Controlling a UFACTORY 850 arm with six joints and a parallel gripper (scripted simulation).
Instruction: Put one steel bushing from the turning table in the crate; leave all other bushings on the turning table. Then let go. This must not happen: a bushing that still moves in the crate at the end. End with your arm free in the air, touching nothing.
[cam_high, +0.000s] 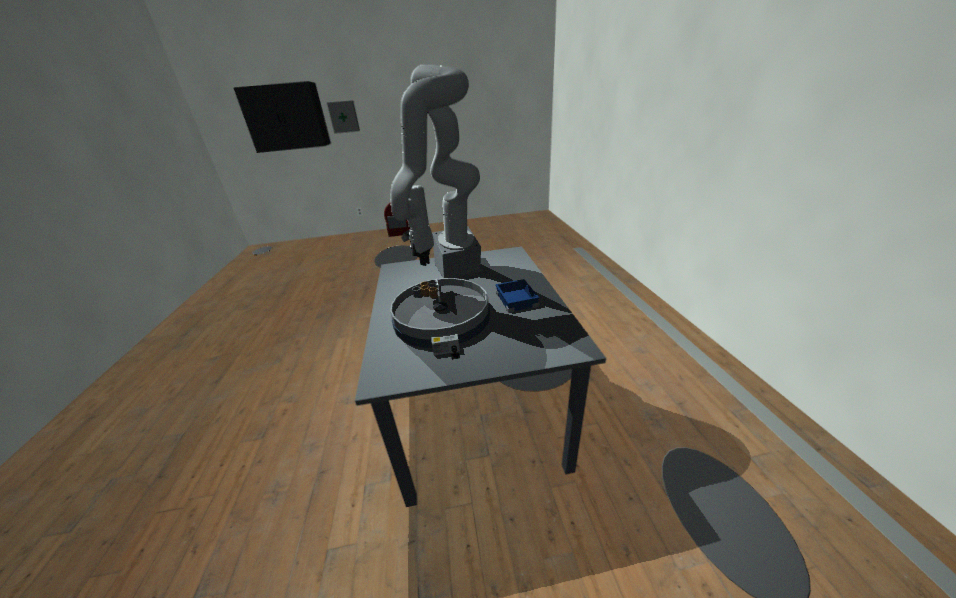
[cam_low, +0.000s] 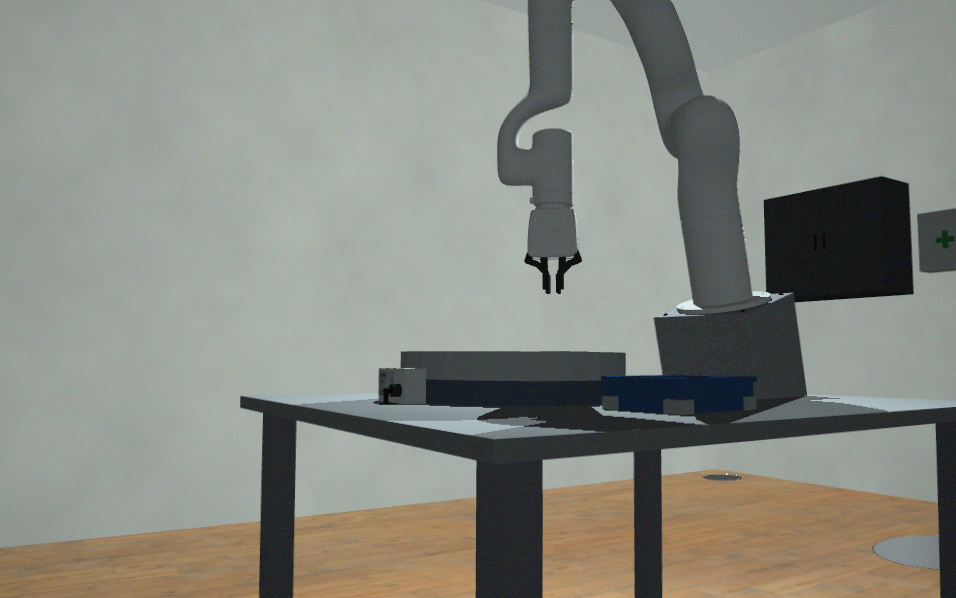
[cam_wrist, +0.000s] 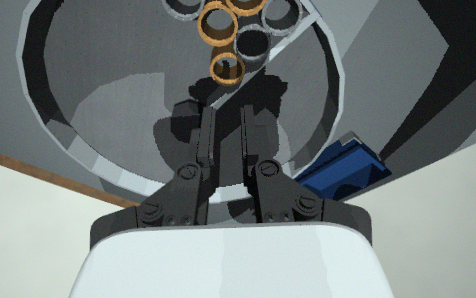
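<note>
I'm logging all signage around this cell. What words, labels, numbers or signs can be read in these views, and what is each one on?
Green cross symbol, no words: on the grey wall plaque beside the black cabinet.
White-and-yellow label on the small control box at the turning table: too small to read.
Faint mark on the black cabinet front in the top view: too blurred to read.
Crate, bushings, gripper: no text.

Even, fairly dim light fills the room, and the right wall reads brighter than the left one. Hard-edged dark shadows of the arm fall across the surface and onto the floor, pointing to a high source behind the arm. All views are sharp without glare, though edges look jagged; the wrist view bends outlines near its borders.
</note>
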